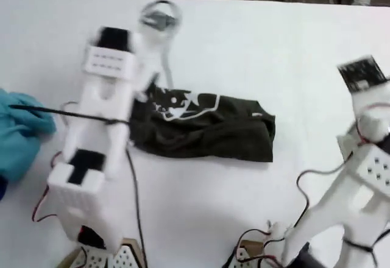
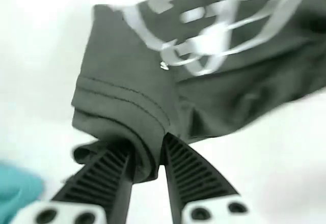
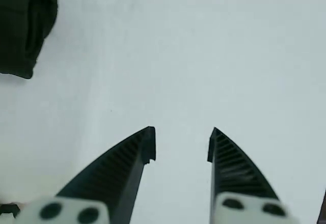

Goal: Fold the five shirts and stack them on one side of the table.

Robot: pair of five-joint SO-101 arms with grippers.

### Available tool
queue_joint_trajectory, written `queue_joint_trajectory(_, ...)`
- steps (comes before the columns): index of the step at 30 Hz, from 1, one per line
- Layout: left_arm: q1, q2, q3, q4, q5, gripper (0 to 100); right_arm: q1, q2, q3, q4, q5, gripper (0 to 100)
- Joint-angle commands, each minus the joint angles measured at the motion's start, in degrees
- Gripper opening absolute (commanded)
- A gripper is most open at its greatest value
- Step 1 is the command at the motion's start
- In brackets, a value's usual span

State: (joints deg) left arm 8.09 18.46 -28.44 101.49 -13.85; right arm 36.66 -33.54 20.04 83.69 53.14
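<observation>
A black shirt (image 1: 207,125) with a white print lies bunched and partly folded in the middle of the white table (image 1: 244,49). My left gripper (image 2: 147,158) is shut on the hem at that shirt's left end (image 2: 132,81), and the left arm (image 1: 100,128) stands over that end. A teal shirt (image 1: 18,137) lies at the table's left edge and appears as a teal patch (image 2: 15,193) beside the left gripper. My right gripper (image 3: 181,135) is open over bare table, with nothing between its fingers. The black shirt's corner (image 3: 23,25) lies off to one side of it. The right arm (image 1: 365,158) stands right of the shirt.
Red and black cables (image 1: 131,176) trail from the arm bases along the table's near edge. Bare white tabletop (image 1: 262,30) spreads behind the black shirt and between the two arms.
</observation>
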Motion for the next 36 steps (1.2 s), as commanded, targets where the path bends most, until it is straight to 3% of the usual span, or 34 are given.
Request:
queue_joint_trajectory(1,8.7,-3.16,-1.45,0.44,-0.09,3,7.96,-9.98,8.44,-3.74,0.0,18.1)
queue_joint_trajectory(7,16.26,2.81,-7.96,-0.7,0.0,3,22.37,-22.9,24.0,-8.57,0.53,18.3)
queue_joint_trajectory(12,20.31,9.49,-18.15,-0.53,0.18,3,26.42,-27.74,35.16,-12.44,6.59,18.3)
queue_joint_trajectory(18,23.12,18.9,-27.38,-0.53,2.73,3,30.9,-27.91,42.29,-16.31,6.86,18.3)
queue_joint_trajectory(27,25.85,23.82,-40.04,0.53,3.08,2,31.16,-27.91,47.56,-16.31,6.86,18.3)
queue_joint_trajectory(36,32.09,24.44,-38.99,0.0,2.9,2,31.6,-27.91,48.88,-18.24,6.86,18.3)
